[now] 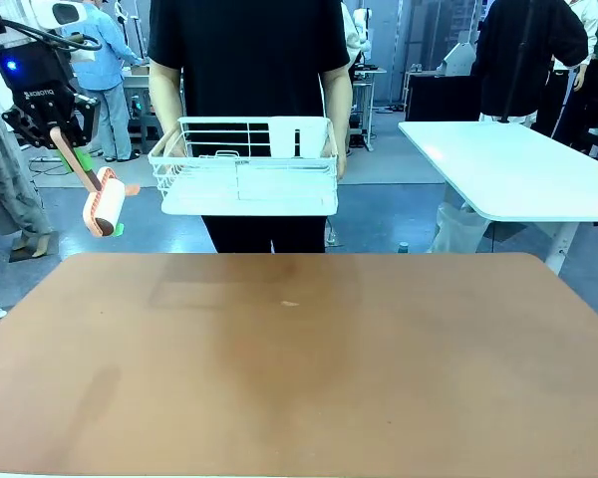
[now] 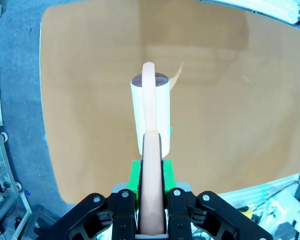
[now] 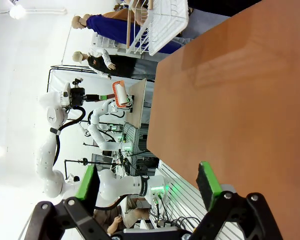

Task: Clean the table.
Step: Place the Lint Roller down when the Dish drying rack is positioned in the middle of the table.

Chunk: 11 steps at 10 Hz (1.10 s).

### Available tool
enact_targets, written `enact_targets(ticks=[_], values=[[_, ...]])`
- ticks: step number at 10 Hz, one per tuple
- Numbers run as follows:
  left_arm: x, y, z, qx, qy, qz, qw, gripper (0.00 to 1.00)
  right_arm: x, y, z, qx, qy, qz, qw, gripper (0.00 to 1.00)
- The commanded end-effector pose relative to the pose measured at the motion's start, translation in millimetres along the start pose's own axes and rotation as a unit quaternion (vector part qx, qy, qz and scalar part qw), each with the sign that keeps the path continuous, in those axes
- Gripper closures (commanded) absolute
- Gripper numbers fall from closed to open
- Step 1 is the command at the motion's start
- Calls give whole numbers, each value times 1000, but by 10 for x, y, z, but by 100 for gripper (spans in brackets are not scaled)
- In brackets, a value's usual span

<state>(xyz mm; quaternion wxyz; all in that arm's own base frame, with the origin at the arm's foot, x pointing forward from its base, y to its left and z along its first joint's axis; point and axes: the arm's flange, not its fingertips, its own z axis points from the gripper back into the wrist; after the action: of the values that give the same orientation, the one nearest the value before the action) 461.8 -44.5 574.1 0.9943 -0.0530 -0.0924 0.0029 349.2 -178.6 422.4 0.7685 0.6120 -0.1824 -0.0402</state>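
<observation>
The reddish-brown table [image 1: 299,378] stretches across the front view, with a small pale scrap [image 1: 290,304] on it near the far middle. My left gripper [image 1: 60,132] hangs high over the table's far left corner, shut on the peach handle of a lint roller [image 1: 107,202] whose white roll tilts down to the left. From the left wrist, the pads [image 2: 134,177] clamp the handle and the lint roller [image 2: 150,112] points out over the table [image 2: 230,110]. My right gripper [image 3: 147,182] stands open beside the table [image 3: 240,100], nothing between its fingers.
A person stands at the far side, holding a white wire rack [image 1: 247,171] in both hands above the table's far edge. A white-topped table [image 1: 518,164] stands at the back right. The rack [image 3: 160,20] also shows in the right wrist view.
</observation>
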Motion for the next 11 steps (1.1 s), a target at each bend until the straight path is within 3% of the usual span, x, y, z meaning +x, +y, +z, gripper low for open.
enact_targets(ticks=[1, 11], values=[[0, 20, 41, -2, -3, 2, 1000, 79, 3, 36, -3, 0, -2, -3, 1000, 0], [0, 20, 41, -2, -3, 2, 1000, 79, 3, 36, -3, 0, -2, -3, 1000, 0]])
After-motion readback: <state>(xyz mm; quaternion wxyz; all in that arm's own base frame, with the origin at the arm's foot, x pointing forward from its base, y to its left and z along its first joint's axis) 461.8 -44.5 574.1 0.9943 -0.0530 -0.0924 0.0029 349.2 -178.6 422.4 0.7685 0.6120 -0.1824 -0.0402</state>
